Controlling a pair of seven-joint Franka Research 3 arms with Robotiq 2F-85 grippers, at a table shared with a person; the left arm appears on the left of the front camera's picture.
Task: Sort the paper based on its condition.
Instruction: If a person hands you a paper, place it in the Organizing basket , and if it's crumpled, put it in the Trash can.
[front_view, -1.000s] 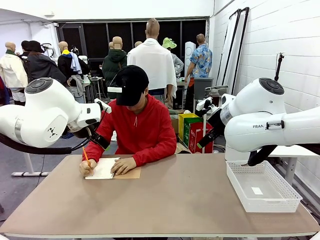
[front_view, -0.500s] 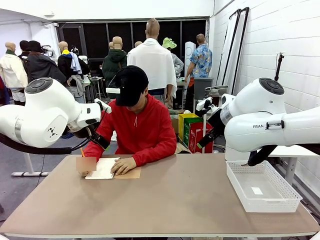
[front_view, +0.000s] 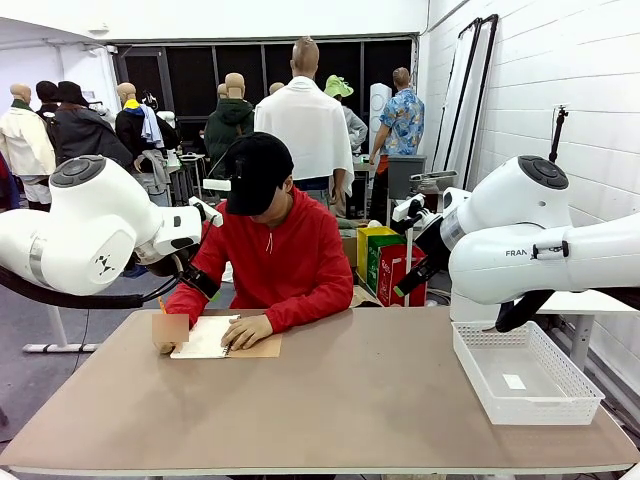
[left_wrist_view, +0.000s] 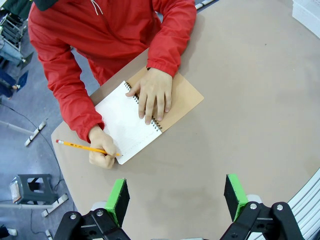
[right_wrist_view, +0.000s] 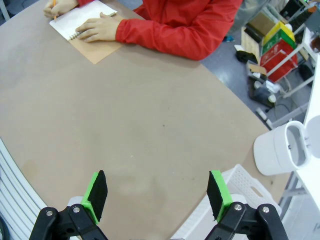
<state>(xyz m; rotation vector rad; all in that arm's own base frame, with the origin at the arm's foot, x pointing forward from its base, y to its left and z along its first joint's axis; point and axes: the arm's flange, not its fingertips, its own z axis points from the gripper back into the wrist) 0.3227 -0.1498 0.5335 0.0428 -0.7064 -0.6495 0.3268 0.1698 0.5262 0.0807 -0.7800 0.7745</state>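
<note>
Both robot hands gape wide over the counter (left_wrist_view: 240, 100); where loose paper lies cannot be told.
Ahead of the left hand (left_wrist_view: 175, 181), empty, a person's hand (left_wrist_view: 154, 95) pins a spiral notebook (left_wrist_view: 127, 122) while the other writes with a yellow pencil (left_wrist_view: 80, 147); the marks are too faint to read. The right hand (right_wrist_view: 156, 175), empty, has a white basket (front_view: 545, 408) beside one finger. The right arm (front_view: 560, 270) reads "FRAN", the rest cut off.

Bright, even indoor light, soft shadows on the table (front_view: 360, 400), sharp focus, wide-angle curvature in both wrist views
</note>
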